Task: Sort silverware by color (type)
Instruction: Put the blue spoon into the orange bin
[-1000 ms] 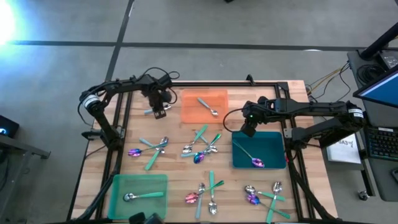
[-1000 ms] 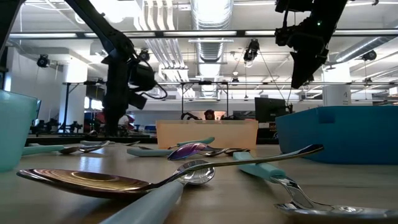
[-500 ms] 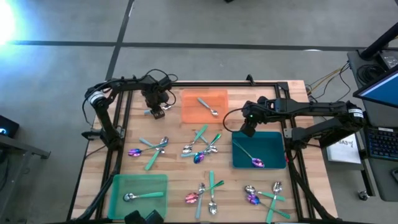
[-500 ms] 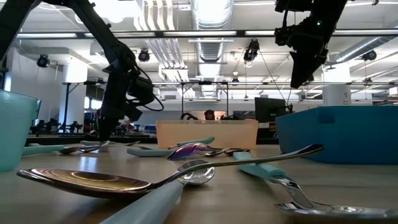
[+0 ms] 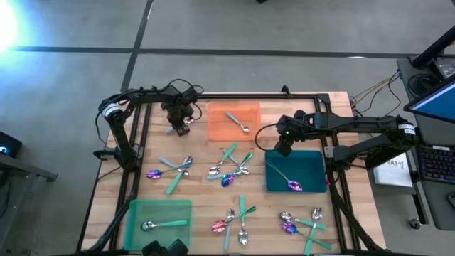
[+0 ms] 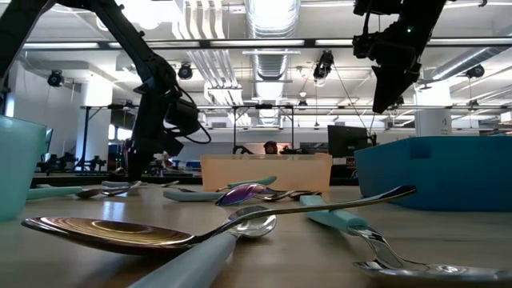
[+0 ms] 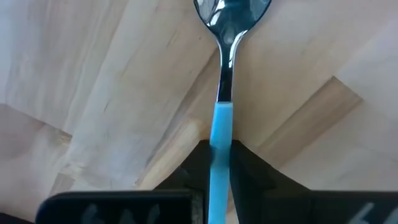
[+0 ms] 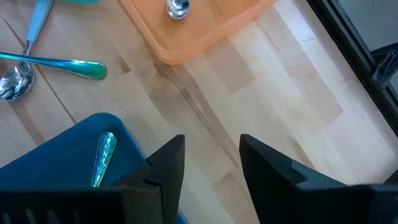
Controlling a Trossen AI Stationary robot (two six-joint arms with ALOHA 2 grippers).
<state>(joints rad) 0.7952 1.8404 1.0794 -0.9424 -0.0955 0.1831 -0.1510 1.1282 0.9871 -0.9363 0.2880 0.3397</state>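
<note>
The left gripper point(image 7: 219, 163) has just come together on the light blue handle of a spoon point(image 7: 225, 68) at the far left of the table point(image 5: 313, 99), just beside the orange tray point(image 5: 217, 128). Half a second ago it hung over the same spot, and a second ago it sat a little nearer the middle of the table; now, in the left wrist view, the handle runs straight between its two dark fingers point(image 7: 188, 177), which press on it from both sides. In my judgement this is the grip that starts one more sorting move, and a blue-handled piece would most likely belong in the orange tray, where a similar spoon already lies.

The spoon has a shiny silver bowl and neck and a flat, plain-coloured handle. Its bowl looks to rest on the wood, though from these views I cannot be sure whether it has left the table yet.

The right gripper point(image 8: 211, 163) has not moved over the last second: it waits with its fingers apart and empty, above the far edge of the blue tray point(image 5: 313, 186), which holds one iridescent purple spoon point(image 5: 286, 179). A silver spoon point(image 5: 237, 121) with a grey-blue handle lies in the orange tray. Most of the silverware point(image 5: 231, 169) is not yet sorted and lies in mixed clusters across the middle and near side of the table.
</note>
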